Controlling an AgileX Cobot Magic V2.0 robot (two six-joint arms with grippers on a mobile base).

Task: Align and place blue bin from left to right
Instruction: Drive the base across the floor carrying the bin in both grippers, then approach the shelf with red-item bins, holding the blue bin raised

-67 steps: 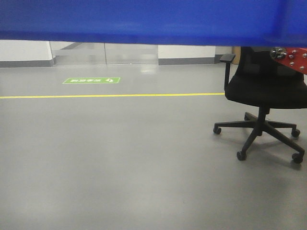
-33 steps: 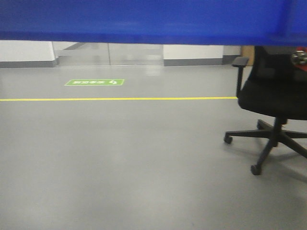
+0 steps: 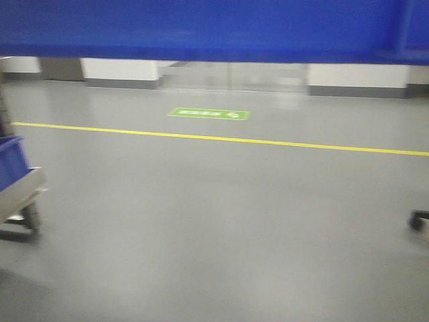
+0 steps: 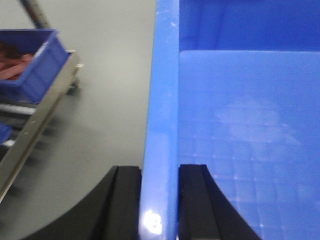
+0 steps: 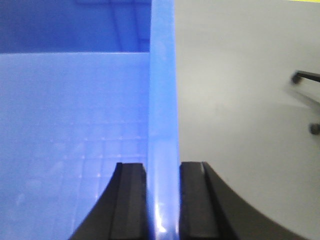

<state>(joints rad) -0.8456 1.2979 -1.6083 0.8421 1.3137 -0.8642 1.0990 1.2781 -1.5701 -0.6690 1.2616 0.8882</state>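
The blue bin (image 3: 201, 27) hangs off the floor, and its smooth side wall fills the top of the front view. In the left wrist view my left gripper (image 4: 160, 172) is shut on the bin's left rim (image 4: 162, 100), one black finger outside and one inside. In the right wrist view my right gripper (image 5: 163, 167) is shut on the opposite rim (image 5: 162, 75) in the same way. The bin's ribbed floor (image 4: 250, 130) shows nothing inside it.
A metal cart (image 3: 23, 194) carrying a smaller blue box (image 4: 30, 65) with red parts stands at the left. A yellow floor line (image 3: 234, 139) and a green floor sign (image 3: 208, 113) lie ahead. A chair caster (image 3: 421, 220) shows at the right edge.
The front view has swung left. The office chair slid out at the right edge and the cart with the small blue box came in at the left. The bin stays across the top.
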